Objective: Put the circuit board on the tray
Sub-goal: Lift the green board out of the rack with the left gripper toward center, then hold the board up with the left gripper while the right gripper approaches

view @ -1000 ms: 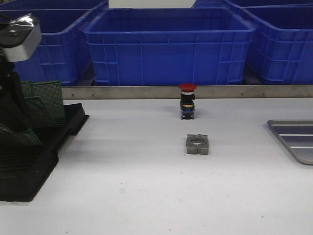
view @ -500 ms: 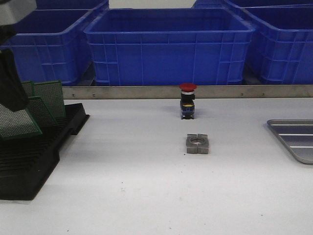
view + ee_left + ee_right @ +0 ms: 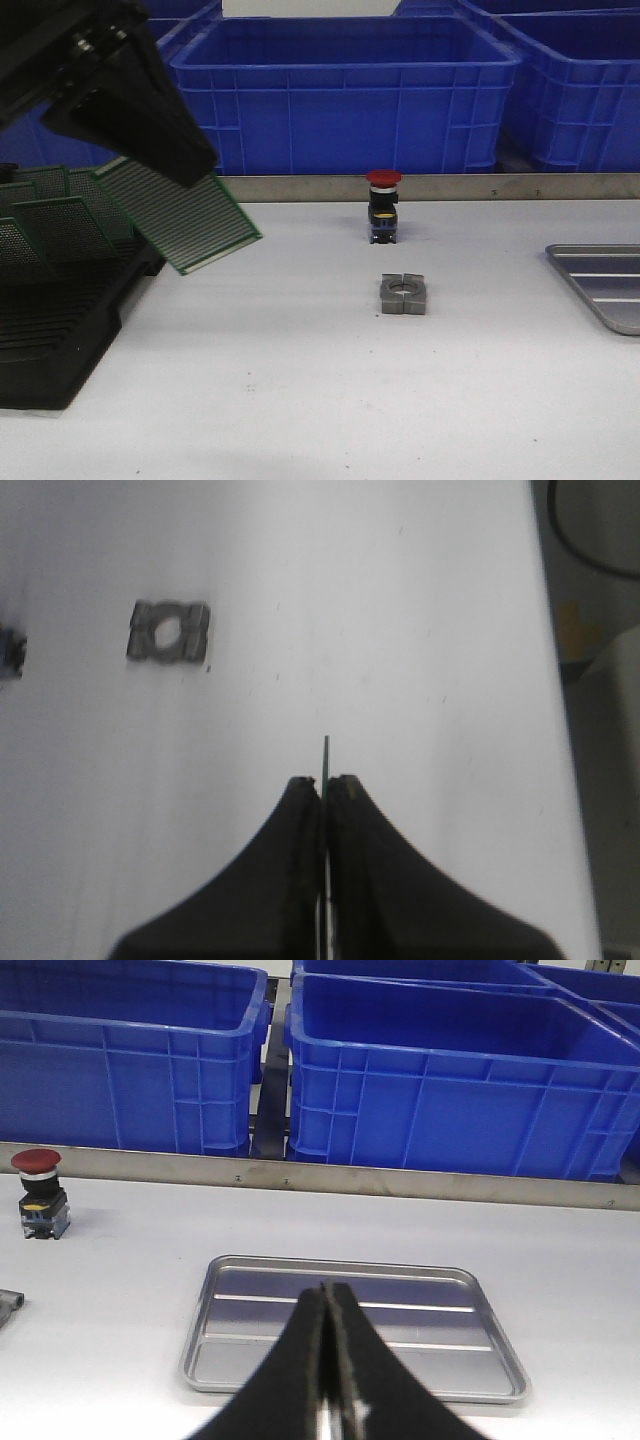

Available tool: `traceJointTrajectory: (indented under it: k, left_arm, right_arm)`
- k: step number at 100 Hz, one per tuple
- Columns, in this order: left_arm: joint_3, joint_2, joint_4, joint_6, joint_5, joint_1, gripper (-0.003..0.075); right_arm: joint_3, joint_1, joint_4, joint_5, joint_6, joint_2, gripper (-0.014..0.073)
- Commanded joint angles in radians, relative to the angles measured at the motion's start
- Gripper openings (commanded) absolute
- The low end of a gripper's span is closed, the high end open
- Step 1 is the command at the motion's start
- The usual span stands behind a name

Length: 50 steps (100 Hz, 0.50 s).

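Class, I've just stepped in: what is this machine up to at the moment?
The left claw is shut on a green circuit board, holding it tilted in the air beside the black slotted rack, where more boards stand. The grey metal tray at the table's right is empty, so the board is not yet placed. The right claw is held closed and about level, short of the tray, holding nothing.

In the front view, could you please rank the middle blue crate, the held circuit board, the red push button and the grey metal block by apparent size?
1. Middle blue crate
2. Circuit board, though it is nearer the camera
3. Red push button and grey metal block look about alike, so no ranking.
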Motion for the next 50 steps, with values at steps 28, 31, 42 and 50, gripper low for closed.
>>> traceJointTrajectory:
  k: [28,31,42,50]
  left_arm:
    - [-0.031,-0.033,-0.298,0.000,-0.012,-0.149,-0.0020]
    - [-0.031,-0.033,-0.307,0.000,-0.012,-0.156,-0.0020]
    - [-0.031,-0.033,-0.327,0.000,-0.012,-0.173,-0.0020]
    - [-0.031,-0.033,-0.332,0.000,-0.011,-0.175,-0.0020]
  right_arm:
    - [0.001,-0.007,-0.008,-0.080,-0.001,-0.024,-0.0061]
    - [0.001,-0.007,-0.008,-0.080,-0.001,-0.024,-0.0061]
    - [0.001,-0.007,-0.008,-0.080,-0.001,-0.024,-0.0061]
    - [0.001,-0.007,-0.008,-0.080,-0.001,-0.024,-0.0061]
